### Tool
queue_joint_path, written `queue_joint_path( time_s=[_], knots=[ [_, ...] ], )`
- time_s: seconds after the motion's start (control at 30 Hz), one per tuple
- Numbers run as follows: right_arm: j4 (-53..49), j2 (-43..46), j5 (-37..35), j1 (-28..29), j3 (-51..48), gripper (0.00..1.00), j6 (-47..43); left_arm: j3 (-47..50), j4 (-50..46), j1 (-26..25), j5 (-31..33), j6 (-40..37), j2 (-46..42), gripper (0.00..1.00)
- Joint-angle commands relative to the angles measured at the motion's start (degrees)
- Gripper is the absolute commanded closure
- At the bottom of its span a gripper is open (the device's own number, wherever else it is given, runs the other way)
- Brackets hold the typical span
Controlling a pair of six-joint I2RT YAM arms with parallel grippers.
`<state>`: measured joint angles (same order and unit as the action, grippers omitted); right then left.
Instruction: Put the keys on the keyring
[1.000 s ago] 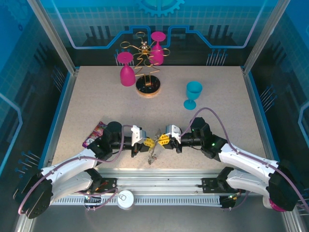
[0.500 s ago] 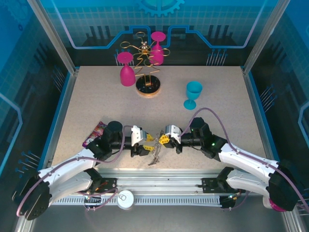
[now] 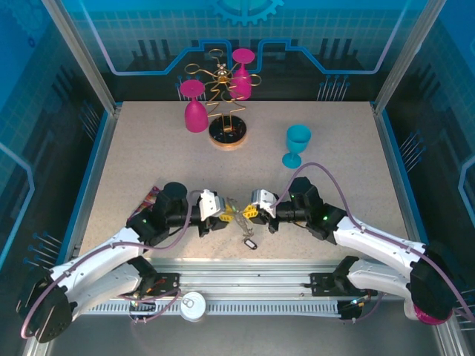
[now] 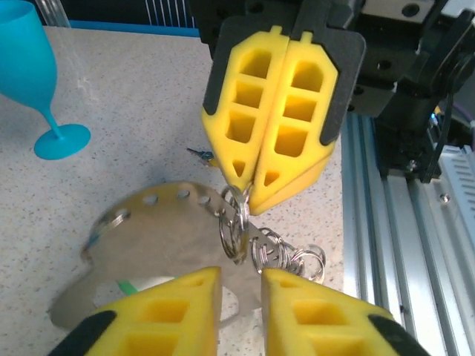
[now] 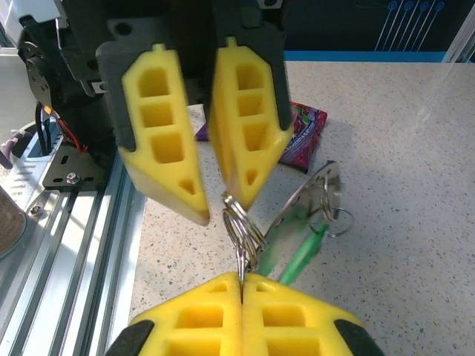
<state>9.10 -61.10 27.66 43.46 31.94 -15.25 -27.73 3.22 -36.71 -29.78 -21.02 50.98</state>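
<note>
The keyring point(image 4: 152, 233) is a grey oval metal plate with holes and a green tag point(image 5: 300, 256). It hangs tilted over the table from a small split ring point(image 5: 245, 226). My right gripper point(image 5: 242, 278) is shut on that ring, and it also shows across from the left wrist camera as the right gripper point(image 4: 249, 189). My left gripper point(image 4: 240, 273) faces it, open by a narrow gap with nothing pinched. One left fingertip point(image 5: 241, 194) touches the ring. A bunch of small rings point(image 4: 291, 256) hangs above the table. From above, both grippers point(image 3: 221, 216) point(image 3: 246, 213) meet near the front edge. The keys are hidden.
A purple snack packet point(image 3: 148, 202) lies by the left arm. A blue cup point(image 3: 297, 144) stands mid-right, and a wire rack with pink glasses point(image 3: 223, 104) stands at the back. The metal rail point(image 4: 401, 222) runs along the table's near edge.
The left gripper has let go, opened wider and then narrowed. Both grippers shifted slightly left. The dangling bunch of rings swung right and still hangs above the table.
</note>
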Motion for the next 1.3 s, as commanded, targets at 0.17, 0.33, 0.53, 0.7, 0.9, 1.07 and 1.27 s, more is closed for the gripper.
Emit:
queue_joint_path(
  time_s=[0.17,0.33,0.53,0.7,0.9,1.07,1.27],
  knots=[
    [-1.5,1.2,-1.0,-0.1,2.2,1.00,1.3,-1.0,-1.4,-0.4,-1.4,1.7,-1.4,1.00],
    [-6.3,0.7,-2.8,-0.1,4.5,1.00,1.7,-1.1,-1.4,-0.3,-5.2,3.8,-0.8,1.00],
    [-15.4,-0.7,-8.7,0.8,8.2,1.00,0.7,-0.8,0.9,-0.3,-10.0,6.7,0.3,1.00],
    [-18.5,-1.5,-8.6,1.8,10.0,1.00,0.0,-0.1,5.5,-0.4,-10.4,7.4,2.7,1.00],
    [-18.4,-2.1,-5.7,2.8,11.0,1.00,-0.1,-1.2,10.7,-0.3,-10.6,8.3,7.3,0.99],
    [-18.7,-0.8,-2.5,2.8,9.9,1.00,-1.4,-1.0,9.8,0.0,-7.8,7.2,7.6,0.95],
    [-19.4,-0.2,-1.2,2.4,9.0,1.00,-2.5,-0.6,7.4,0.1,-6.1,5.7,5.8,0.86]
  ],
)
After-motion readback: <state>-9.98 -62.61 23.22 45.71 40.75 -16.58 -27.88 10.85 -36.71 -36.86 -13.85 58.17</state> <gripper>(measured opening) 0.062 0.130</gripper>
